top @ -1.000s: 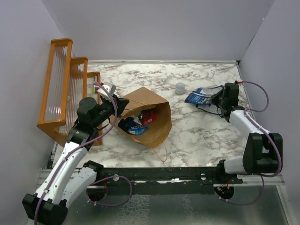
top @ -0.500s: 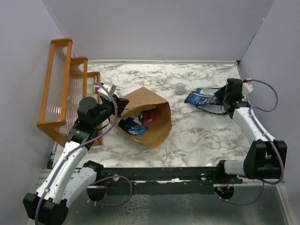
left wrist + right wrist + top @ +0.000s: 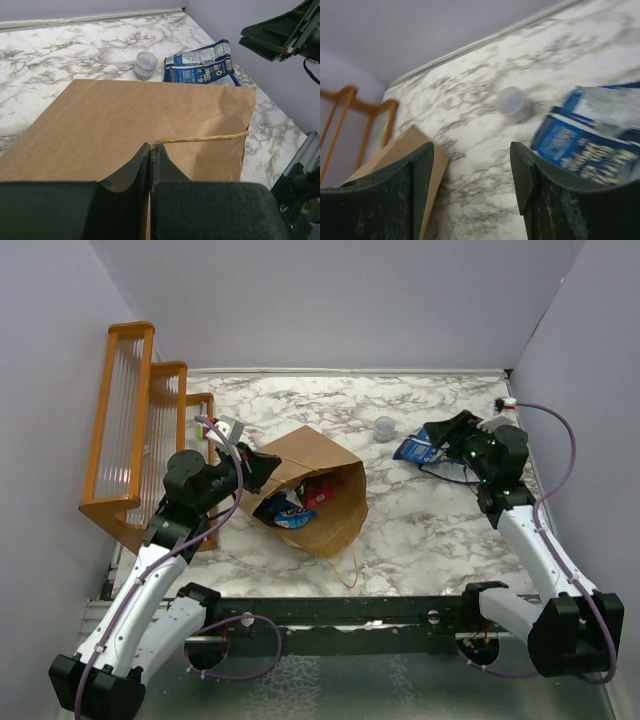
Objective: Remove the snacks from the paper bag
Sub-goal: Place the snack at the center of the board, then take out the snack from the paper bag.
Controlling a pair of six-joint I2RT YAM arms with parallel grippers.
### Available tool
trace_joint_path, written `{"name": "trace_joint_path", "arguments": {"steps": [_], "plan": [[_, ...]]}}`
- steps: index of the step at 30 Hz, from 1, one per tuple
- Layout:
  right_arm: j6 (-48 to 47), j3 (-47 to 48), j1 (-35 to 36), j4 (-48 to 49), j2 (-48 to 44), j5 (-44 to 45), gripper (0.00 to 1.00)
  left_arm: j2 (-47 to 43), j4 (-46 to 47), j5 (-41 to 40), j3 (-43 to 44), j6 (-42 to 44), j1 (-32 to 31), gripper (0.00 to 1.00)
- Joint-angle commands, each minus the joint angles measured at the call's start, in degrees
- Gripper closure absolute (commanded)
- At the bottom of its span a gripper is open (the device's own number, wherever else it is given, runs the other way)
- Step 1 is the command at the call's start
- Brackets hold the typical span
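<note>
Pale lavender walls (image 3: 350, 300) close in a white marble-patterned table (image 3: 420, 530), with an orange wooden rack (image 3: 130, 430) along its left edge.

The left arm reaches forward and to the right from its base, elbow bent, its wrist level with the rim of the paper bag (image 3: 330, 465). The right arm stands raised at the table's right side, its wrist turned left and tipped down.

The brown kraft bag lies tilted near the table's middle, its mouth gaping toward the near right. Inside the mouth show a blue snack packet (image 3: 285, 512) and a red snack packet (image 3: 318, 490). A thin twisted handle (image 3: 345, 565) trails off the bag's near edge.

Two blue foil packets (image 3: 420, 450) lie on the marble at the far right, just beside a small clear round cup (image 3: 384, 427).

The left gripper (image 3: 150, 152) is pinched tight on the bag's other handle, its fingertips together at the cord. The right gripper (image 3: 470, 165) hangs above the blue foil packets with its fingers (image 3: 420, 170) spread wide, empty and touching nothing.
</note>
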Motion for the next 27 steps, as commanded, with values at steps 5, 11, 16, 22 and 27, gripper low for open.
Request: {"name": "trace_joint_path", "arguments": {"steps": [5,11,16,22,27], "plan": [[-21.55,-1.17,20.98,20.34,-3.02,-22.45,0.35,-1.76,0.95,7.73,1.34,-6.54,0.31,1.0],[-38.58,-5.24,35.72,21.77,-7.05,-24.09,0.36,-3.25,-0.97,8.52,2.67,-6.0,0.31,1.0],[-52.69,-5.88,47.09,18.41,-6.26,-21.6,0.38,-3.44,-1.97,8.51,3.76,-5.61,0.36,1.0],[-64.5,-7.42,54.15,14.61,-5.46,-23.75,0.41,-3.59,-1.71,9.72,3.57,-5.55,0.38,1.0],[-81.08,-5.43,55.88,2.17,-3.15,-29.94,0.61,-4.15,-0.38,12.04,2.64,-5.43,0.31,1.0]]}}
